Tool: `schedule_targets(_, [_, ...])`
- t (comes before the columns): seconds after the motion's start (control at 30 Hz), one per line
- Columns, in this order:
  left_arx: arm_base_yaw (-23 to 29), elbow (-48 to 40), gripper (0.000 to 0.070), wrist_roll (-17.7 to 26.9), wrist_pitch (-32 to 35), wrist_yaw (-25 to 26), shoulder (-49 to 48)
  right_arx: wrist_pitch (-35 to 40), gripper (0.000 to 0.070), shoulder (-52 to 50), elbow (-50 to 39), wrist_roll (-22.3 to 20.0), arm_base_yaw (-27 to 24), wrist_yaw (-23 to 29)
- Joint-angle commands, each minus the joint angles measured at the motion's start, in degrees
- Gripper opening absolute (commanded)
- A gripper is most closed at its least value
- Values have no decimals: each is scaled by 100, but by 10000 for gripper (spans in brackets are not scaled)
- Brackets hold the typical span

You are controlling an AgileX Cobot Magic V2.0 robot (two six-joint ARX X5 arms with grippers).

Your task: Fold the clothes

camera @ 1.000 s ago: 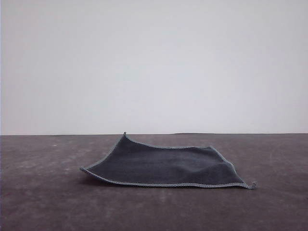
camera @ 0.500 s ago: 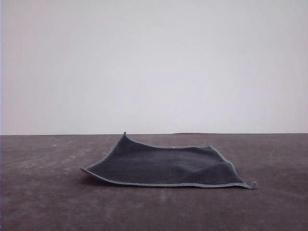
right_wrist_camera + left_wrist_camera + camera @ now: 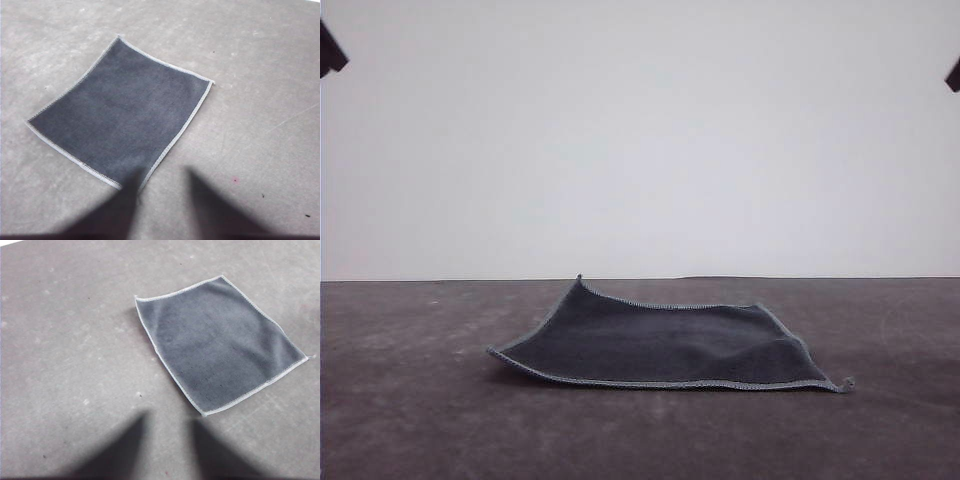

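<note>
Left hand (image 3: 167, 447) and right hand (image 3: 160, 205) hover with fingers spread, holding nothing. The dark grey cloth (image 3: 665, 345) lies unfolded on the tabletop (image 3: 410, 420).

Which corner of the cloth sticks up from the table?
The far left corner of the cloth, front view: it points upward; the others lie low.

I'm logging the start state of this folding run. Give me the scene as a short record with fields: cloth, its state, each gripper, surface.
cloth: one square cloth, dark grey side up, light stitched edging
state: spread open and unfolded; far left corner and near right corner slightly lifted in the front view
left gripper: open, above the table, short of the cloth's corner, not touching it
right gripper: open, above the table, one finger overlapping the cloth's corner in its wrist view
surface: grey-brown table
</note>
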Motion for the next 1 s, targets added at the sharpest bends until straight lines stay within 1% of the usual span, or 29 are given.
schedule_targets(0.0, [-25, 96, 474, -177, 33, 1, 7, 57, 416, 10, 98, -74, 31, -4])
schedule_targets(0.1, [-24, 96, 473, -402, 31, 2, -24, 57, 416, 10, 98, -74, 31, -6])
schedule_targets(0.23, [-24, 96, 472, -455, 26, 2, -52, 53, 415, 10, 98, -63, 33, -4])
schedule_targets(0.27, [-25, 96, 467, -653, 8, 2, -52, 51, 413, 10, 98, 52, 31, -4])
schedule_targets(0.33, [-26, 96, 423, -1116, -4, 0, -49, 57, 412, 12, 98, 356, 31, -1])
schedule_targets(0.37, [-26, 96, 402, -1334, -14, 1, -34, 51, 412, 15, 98, 612, 31, -4])
schedule_targets(0.43, [-24, 96, 394, -1655, -54, 4, 19, 33, 412, 41, 98, 1100, 31, -6])
schedule_targets(0.5, [-16, 114, 395, -1823, -168, 5, 129, 31, 412, 134, 98, 1656, 27, -27])
schedule_targets(0.57, [-9, 149, 395, -1958, -336, 14, 297, 35, 412, 262, 98, 2127, 20, -106])
schedule_targets(0.63, [-9, 181, 395, -2087, -492, 121, 513, 37, 412, 441, 98, 2455, 20, -268])
schedule_targets(0.7, [-6, 181, 395, -2185, -502, 396, 782, 36, 412, 693, 98, 2598, 19, -417])
schedule_targets(0.8, [-4, 181, 395, -2306, -367, 767, 1223, 62, 412, 1121, 98, 2631, 15, -501])
schedule_targets(0.9, [-4, 181, 395, -2401, -83, 1051, 1715, 224, 412, 1652, 98, 2633, 7, -631])
schedule_targets(0.97, [-4, 181, 395, -2405, 200, 1163, 2062, 488, 412, 2037, 98, 2639, -19, -771])
